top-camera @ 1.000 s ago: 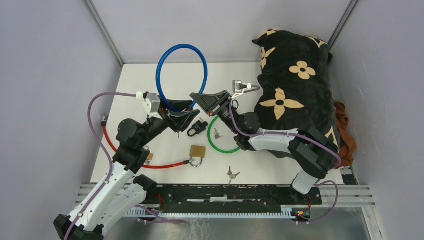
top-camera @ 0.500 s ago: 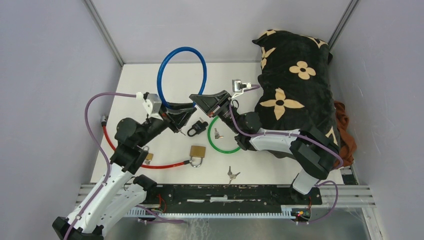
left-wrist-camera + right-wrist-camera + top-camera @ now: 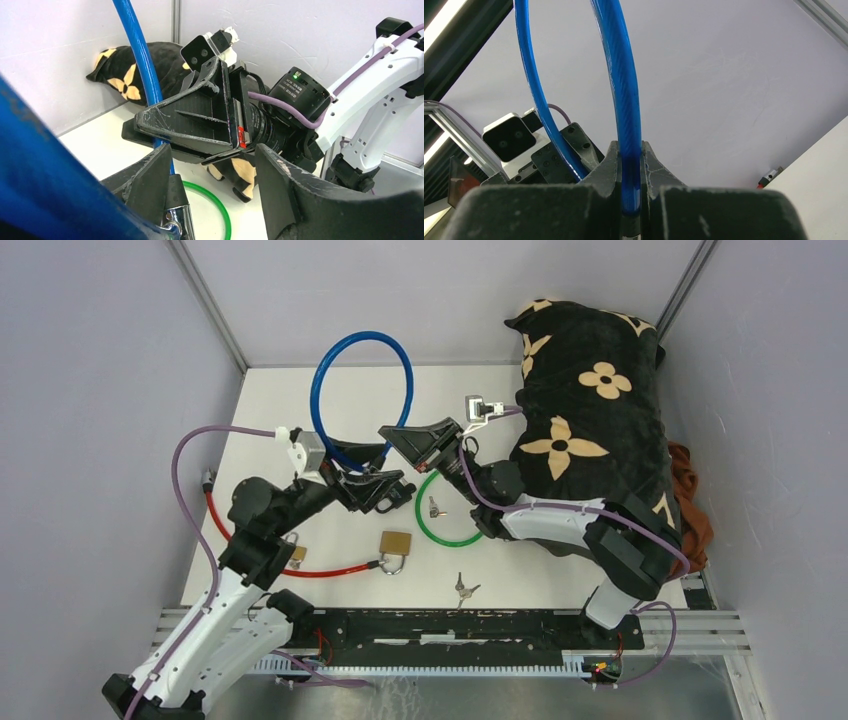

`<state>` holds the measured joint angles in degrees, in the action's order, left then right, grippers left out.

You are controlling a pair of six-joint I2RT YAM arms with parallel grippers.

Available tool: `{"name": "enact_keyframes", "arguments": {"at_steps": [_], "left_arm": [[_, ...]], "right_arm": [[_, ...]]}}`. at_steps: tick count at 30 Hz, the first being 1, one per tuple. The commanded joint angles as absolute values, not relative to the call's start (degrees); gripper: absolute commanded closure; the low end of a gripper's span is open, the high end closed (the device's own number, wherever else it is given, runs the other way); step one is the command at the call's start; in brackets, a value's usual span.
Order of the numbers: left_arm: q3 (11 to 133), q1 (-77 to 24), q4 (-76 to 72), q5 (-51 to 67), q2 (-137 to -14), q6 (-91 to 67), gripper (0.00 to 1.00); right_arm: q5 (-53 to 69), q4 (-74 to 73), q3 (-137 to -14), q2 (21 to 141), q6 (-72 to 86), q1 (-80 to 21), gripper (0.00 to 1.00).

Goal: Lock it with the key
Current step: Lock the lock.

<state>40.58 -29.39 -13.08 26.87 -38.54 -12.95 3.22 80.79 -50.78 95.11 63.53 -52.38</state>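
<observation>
A blue cable lock point(image 3: 360, 390) loops up over the back of the table. My right gripper point(image 3: 398, 443) is shut on one end of that cable point(image 3: 629, 165). My left gripper point(image 3: 393, 488) stands open just under it, over a black padlock, which is mostly hidden in the top view. In the left wrist view a chrome and black lock piece point(image 3: 177, 217) lies against the left finger point(image 3: 150, 175), well apart from the right finger point(image 3: 282, 192). A small key point(image 3: 434, 507) lies inside a green cable ring point(image 3: 447, 530). A second bunch of keys point(image 3: 462, 589) lies near the front edge.
A brass padlock point(image 3: 396, 545) hangs on a red cable point(image 3: 260, 552) at the front left. A black flower-patterned pillow point(image 3: 590, 420) fills the right side, under the right arm. Grey walls close in the table.
My left gripper has opened wider, over the black padlock that lay in the open before. The blue loop has swayed slightly. The right gripper has kept its grip and place.
</observation>
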Motion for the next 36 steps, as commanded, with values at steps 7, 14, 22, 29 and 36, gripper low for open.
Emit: {"name": "enact_keyframes", "arguments": {"at_steps": [7,14,22,29,36], "left_arm": [[41.7,-29.2,-7.3,20.9,-38.5,-4.8,0.46],[41.7,-29.2,-10.1,26.7,-38.8,-7.4,0.5],[42.2,-29.2,-16.7,34.7,-39.7,-13.7,0.51],[43.0,-29.2,-15.6,32.9,-39.6,-13.7,0.98],[43.9,-29.2,-10.2,35.3,-38.2,-6.5,0.98]], "right_arm": [[6.1,112.3,-53.5,86.9,63.5,-51.6,1.0],[7.8,112.3,-54.3,86.8,63.6,-51.6,1.0],[7.3,112.2,-53.9,88.0,65.0,-51.6,1.0],[7.8,112.3,-52.5,88.0,65.3,-51.5,1.0],[20.6,111.0,-48.2,88.7,66.5,-47.5,0.97]]}}
